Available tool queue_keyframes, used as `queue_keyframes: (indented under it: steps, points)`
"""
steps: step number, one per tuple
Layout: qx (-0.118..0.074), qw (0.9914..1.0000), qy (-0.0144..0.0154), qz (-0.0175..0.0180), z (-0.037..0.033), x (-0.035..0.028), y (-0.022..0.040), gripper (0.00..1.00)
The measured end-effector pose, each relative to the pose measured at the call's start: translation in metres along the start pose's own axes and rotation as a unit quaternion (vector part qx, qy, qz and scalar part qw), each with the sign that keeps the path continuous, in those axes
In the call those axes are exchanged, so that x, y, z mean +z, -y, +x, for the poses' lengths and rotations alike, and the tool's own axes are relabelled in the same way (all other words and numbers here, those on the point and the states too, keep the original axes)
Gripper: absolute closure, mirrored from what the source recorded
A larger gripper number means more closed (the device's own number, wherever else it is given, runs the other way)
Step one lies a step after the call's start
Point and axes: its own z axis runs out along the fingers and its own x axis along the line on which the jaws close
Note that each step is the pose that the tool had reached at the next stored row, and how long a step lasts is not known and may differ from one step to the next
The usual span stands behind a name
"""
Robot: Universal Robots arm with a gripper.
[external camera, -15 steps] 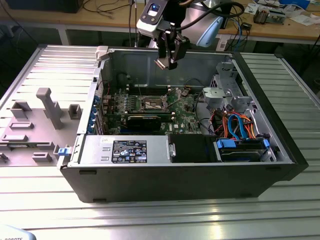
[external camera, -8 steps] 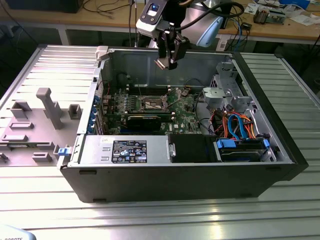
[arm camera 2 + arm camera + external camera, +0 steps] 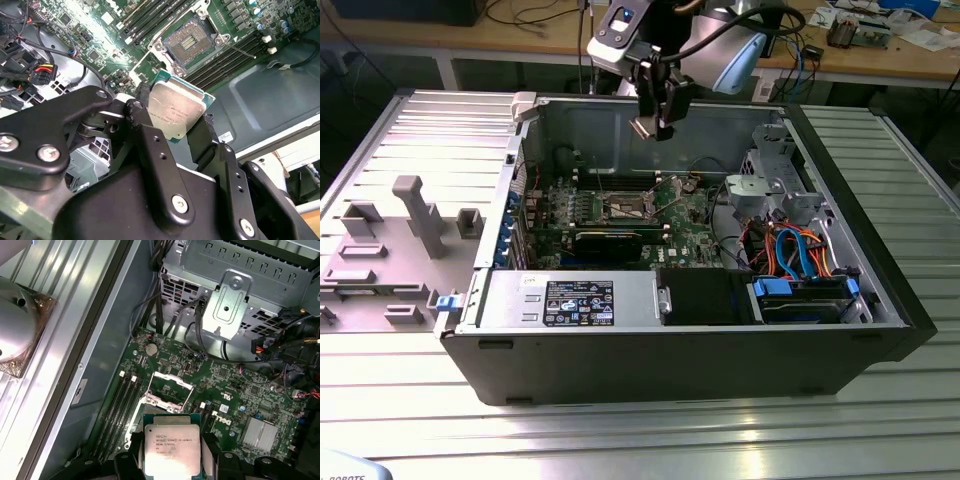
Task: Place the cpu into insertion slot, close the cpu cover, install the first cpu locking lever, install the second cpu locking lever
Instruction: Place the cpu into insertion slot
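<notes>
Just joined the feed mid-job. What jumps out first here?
The gripper grips a silver-topped chip by its edges, poised over the open computer case. On the green board inside, the square socket sits empty, its contacts bare.

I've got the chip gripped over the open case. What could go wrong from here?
The claw pinches the cpu only by its edges, well above the insertion slot; a slip would likely drop it onto the motherboard. The slot's contacts look exposed, so a skewed landing might damage them.
</notes>
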Motion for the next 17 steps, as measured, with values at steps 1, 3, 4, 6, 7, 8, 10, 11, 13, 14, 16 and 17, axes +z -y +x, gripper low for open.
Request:
queue_keyframes:
  steps: [1,3,4,6,7,8,10,11,13,14,16,17]
  points:
    - [0.002,1.00000,0.0002,-0.0001,0.0000,0.0001,0.0001,0.45]
    - [0.005,0.99999,0.0004,-0.0001,0.0001,0.0002,0.0001,0.45]
    - [0.006,0.99998,0.0005,-0.0001,0.0001,0.0003,0.0001,0.45]
    - [0.008,0.99996,0.0007,-0.0002,0.0001,0.0004,0.0003,0.45]
    - [0.010,0.99995,0.0009,-0.0002,0.0001,0.0005,0.0004,0.45]
    - [0.012,0.99993,0.0011,-0.0002,0.0001,0.0006,0.0004,0.45]
    - [0.015,0.99989,0.0013,-0.0003,0.0001,0.0007,0.0004,0.45]
    - [0.016,0.99986,0.0015,-0.0003,0.0002,0.0008,0.0005,0.45]
    - [0.020,0.99979,0.0018,-0.0004,0.0002,0.0010,0.0006,0.45]
    - [0.022,0.99975,0.0020,-0.0004,0.0002,0.0010,0.0006,0.45]
    - [0.025,0.99968,0.0022,-0.0005,0.0002,0.0011,0.0006,0.45]
    - [0.027,0.99962,0.0024,-0.0006,0.0002,0.0011,0.0007,0.45]
